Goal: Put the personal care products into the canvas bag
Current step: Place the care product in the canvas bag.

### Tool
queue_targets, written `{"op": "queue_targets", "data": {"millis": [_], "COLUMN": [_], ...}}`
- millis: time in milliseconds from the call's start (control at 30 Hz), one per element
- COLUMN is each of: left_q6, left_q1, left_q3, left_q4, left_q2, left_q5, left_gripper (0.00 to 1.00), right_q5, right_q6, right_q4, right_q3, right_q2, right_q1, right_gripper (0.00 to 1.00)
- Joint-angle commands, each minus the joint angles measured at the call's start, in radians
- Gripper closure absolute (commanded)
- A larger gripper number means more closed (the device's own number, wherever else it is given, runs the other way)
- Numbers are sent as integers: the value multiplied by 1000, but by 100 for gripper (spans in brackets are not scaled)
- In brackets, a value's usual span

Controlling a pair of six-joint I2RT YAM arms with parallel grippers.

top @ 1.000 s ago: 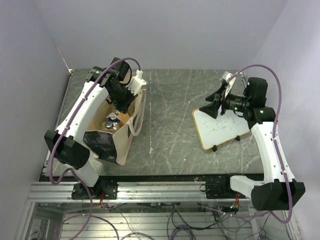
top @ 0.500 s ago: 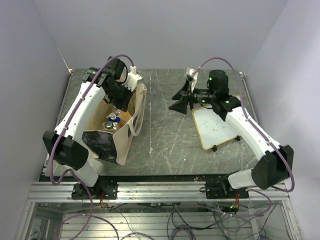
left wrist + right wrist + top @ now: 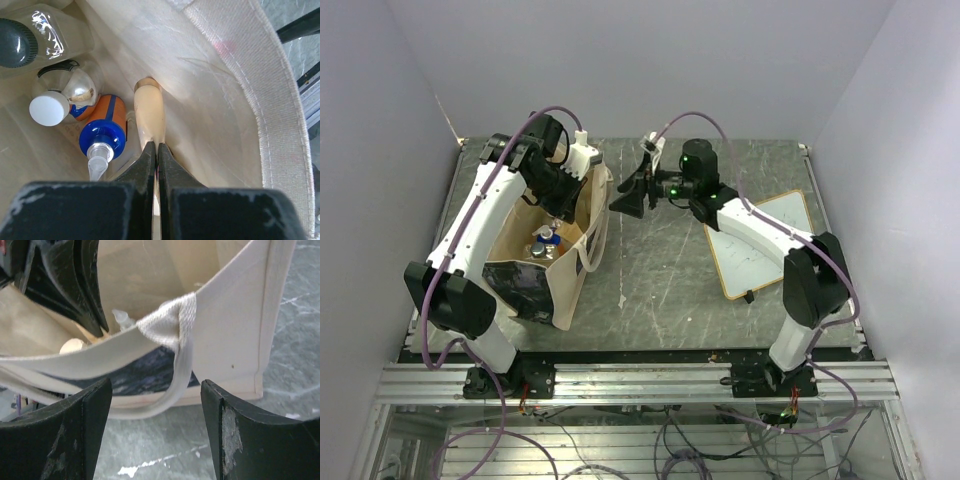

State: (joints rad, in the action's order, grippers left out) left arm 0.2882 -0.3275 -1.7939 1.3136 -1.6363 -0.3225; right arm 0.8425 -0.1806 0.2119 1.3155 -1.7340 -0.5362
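Observation:
The canvas bag (image 3: 572, 262) stands open at the left, dark print on its near side. Inside it in the left wrist view lie a clear bottle with a dark cap (image 3: 20, 42), a silver bottle with a white cap (image 3: 75, 95), a blue-and-orange bottle (image 3: 105, 132) and a smooth cream thing (image 3: 150, 112). My left gripper (image 3: 156, 146) is inside the bag (image 3: 225, 100), jaws shut, tips at the cream thing's end. My right gripper (image 3: 623, 197) is open and empty beside the bag's right wall (image 3: 235, 330), with the strap handle (image 3: 182, 355) straight ahead of it (image 3: 156, 382).
The wood-framed whiteboard (image 3: 760, 250) lies on the dark stone table at the right. The bag's outer strap (image 3: 592, 255) hangs down its right side. White walls close in the back and both sides.
My right arm has swung left, from above the whiteboard across the table to the bag's right side, jaws open. My left gripper has shifted slightly back inside the bag.

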Motion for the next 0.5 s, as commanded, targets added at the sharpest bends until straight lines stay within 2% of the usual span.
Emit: {"op": "queue_targets", "data": {"millis": [0, 267, 467], "left_q6": [-1, -15, -26], "left_q1": [7, 7, 7], "left_q3": [-5, 2, -4], "left_q4": [-10, -20, -13], "left_q2": [-4, -14, -26], "left_q5": [-63, -72, -60], "left_gripper": [93, 93, 93], "right_q5": [-25, 5, 56], "right_q6": [-71, -101, -122], "right_q4": [139, 178, 198], "right_q3": [73, 132, 133], "right_q2": [-79, -173, -156], "right_q1": [-14, -33, -33], "right_gripper": [29, 37, 67]}}
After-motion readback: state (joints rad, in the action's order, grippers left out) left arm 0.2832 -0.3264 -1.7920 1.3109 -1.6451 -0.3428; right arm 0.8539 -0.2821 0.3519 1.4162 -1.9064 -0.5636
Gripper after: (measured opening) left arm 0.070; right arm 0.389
